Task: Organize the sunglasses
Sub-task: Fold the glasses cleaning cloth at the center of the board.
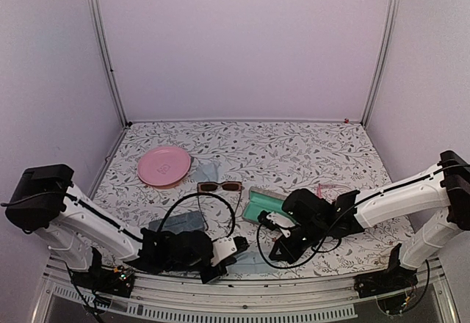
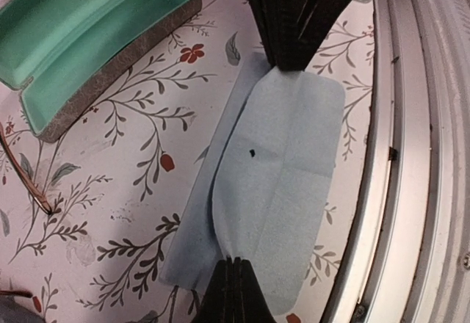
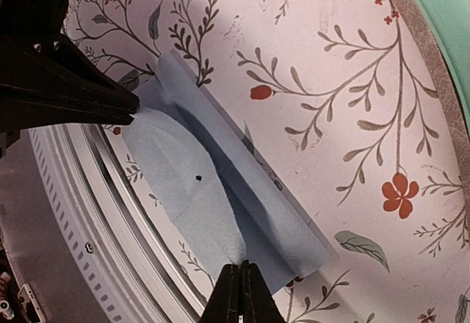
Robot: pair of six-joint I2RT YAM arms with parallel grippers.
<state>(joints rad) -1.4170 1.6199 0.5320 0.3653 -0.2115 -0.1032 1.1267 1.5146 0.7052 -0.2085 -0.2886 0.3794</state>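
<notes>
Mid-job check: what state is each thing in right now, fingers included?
blue cloth: folded over, pinched at opposite ends.
left gripper: fingers shut on the blue cloth.
right gripper: fingers shut on the blue cloth.
green-lined case: open, nothing seen inside.
dark-framed sunglasses: on the table, outside the case.
pink plate: upright, empty.

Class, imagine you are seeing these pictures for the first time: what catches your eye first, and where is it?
The left gripper and right gripper pinch opposite ends of a folded pale blue cloth at the near edge of the table. Beyond it lies an open case with a mint-green lining. Dark sunglasses lie just to its left, and a pink plate farther left.
</notes>
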